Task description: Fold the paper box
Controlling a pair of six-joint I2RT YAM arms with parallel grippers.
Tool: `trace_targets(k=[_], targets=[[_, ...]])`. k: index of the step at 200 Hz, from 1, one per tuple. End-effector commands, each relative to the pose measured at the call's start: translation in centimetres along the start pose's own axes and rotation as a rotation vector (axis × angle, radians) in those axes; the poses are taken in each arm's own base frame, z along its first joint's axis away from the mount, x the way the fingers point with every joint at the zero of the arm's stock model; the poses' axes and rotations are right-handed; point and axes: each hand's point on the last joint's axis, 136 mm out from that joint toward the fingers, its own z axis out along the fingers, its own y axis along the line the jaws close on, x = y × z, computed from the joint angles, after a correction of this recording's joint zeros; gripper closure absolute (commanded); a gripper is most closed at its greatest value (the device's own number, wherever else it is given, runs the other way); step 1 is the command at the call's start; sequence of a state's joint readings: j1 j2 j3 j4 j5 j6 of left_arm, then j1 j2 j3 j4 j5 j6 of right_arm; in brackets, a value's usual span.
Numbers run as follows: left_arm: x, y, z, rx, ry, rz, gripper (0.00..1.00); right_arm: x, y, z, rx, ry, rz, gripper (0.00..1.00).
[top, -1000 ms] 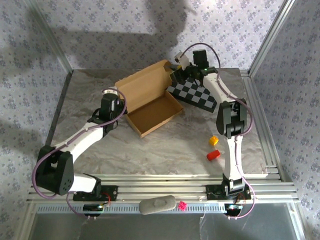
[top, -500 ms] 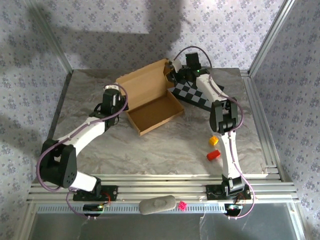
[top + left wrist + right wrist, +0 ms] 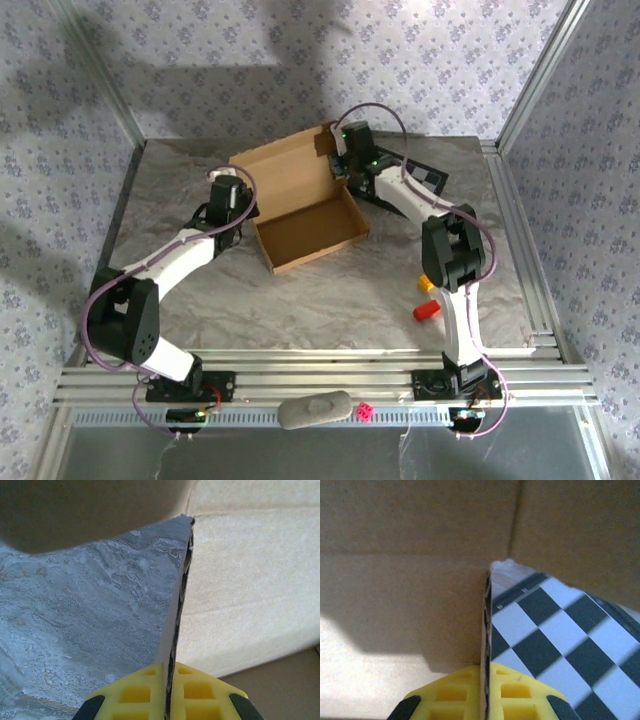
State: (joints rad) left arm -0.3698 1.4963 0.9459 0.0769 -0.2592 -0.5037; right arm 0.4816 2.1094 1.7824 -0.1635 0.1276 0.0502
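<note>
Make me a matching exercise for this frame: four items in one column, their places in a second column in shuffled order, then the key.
Items
1. paper box
2. checkered board
3. red block
4. pink piece

Places
A. on the metal rail at the near edge
B. middle of the table, lid raised
C. far side of the table, just right of the box
D. near right part of the table

Pairs: 1-B, 2-C, 3-D, 4-A
</note>
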Motion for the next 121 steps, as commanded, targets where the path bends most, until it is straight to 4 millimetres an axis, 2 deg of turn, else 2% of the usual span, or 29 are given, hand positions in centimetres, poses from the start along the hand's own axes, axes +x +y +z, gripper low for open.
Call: trace_targets(k=[1,31,61,121], targets=[[-2.5,-2.3,-0.4,0.05,-0.07,-0.074,1.0,-2.5,-2.2,-4.4,0.288,-0.2,0.382,1.0],[-2.6,-1.8,-0.5,0.027,-0.085,-0.135,1.0,-1.7,-1.7,-6.4,0.318,-0.273,0.648,1.0],[-2.3,-1.5,-0.3,0.023,-0.096,-0.187,1.0,1.0,-1.9,-8.1,0.402,-0.267,0.873,1.0],[-1.4,-1.6,-0.1,0.034,-0.119,-0.25,1.0,5.0,-1.3,-8.9,0.434,-0.226,1.097,1.0]])
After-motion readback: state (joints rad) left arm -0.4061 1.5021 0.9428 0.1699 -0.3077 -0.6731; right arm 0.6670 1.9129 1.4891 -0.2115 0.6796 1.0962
